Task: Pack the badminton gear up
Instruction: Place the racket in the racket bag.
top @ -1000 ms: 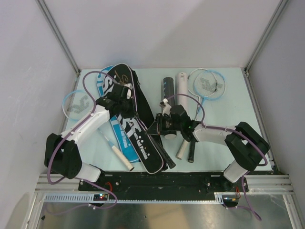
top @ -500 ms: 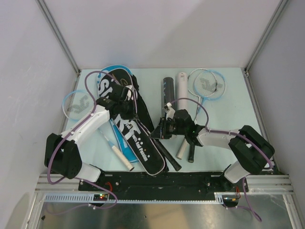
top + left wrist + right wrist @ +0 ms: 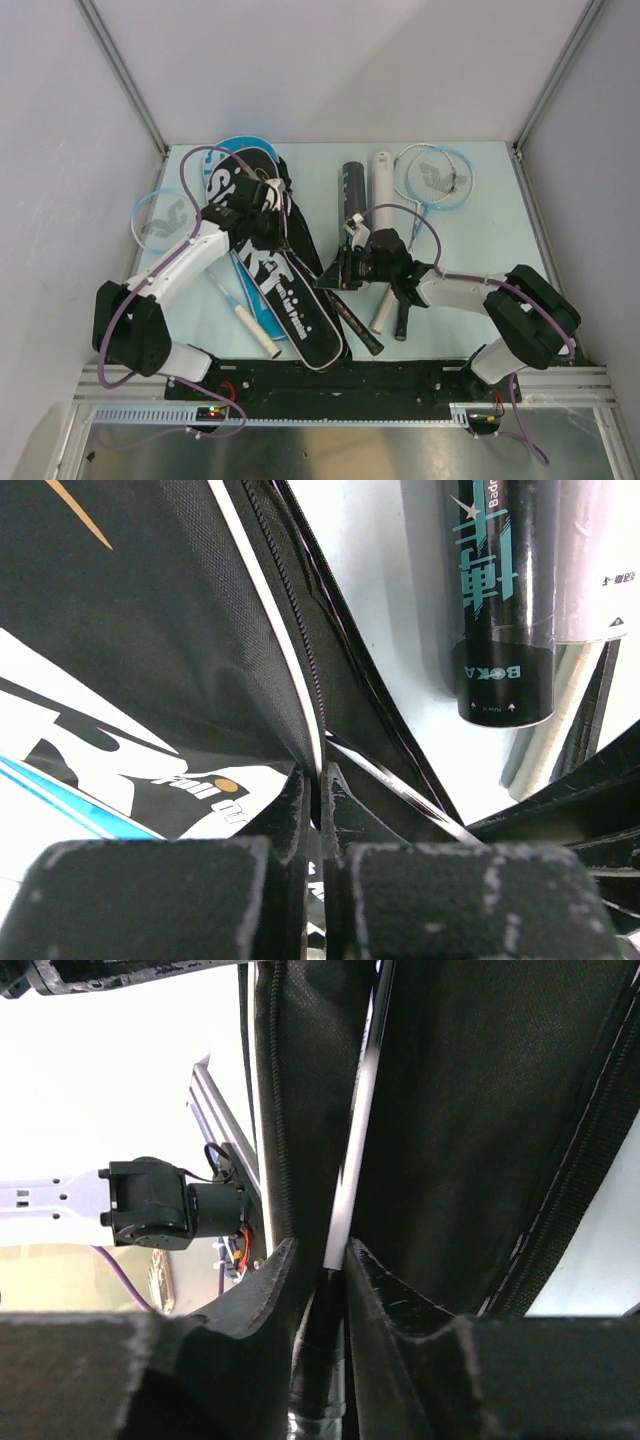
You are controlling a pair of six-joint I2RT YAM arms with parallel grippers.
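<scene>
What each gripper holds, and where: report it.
Left gripper pinches the black fabric racket cover by its zipper edge. Right gripper straddles a thin racket's black handle; grip unclear.

Black cover [image 3: 290, 290] lies diagonal across table [image 3: 500, 220] centre, left arm [image 3: 185, 260] and right arm [image 3: 460, 285] reaching over it. Black tube [image 3: 351, 185] and white tube [image 3: 381, 178] block far middle. Blue-rimmed racket [image 3: 435, 178] fills far-right corner, second racket [image 3: 160, 215] crowds left wall. Racket handles [image 3: 390, 315] clutter near centre. Bare table along right edge gives passing room.

"BOKA" and a cut-off "Badm…" on the black tube [image 3: 497, 600] — "Full o…" (partly hidden) on the black racket cover [image 3: 130, 610]
</scene>
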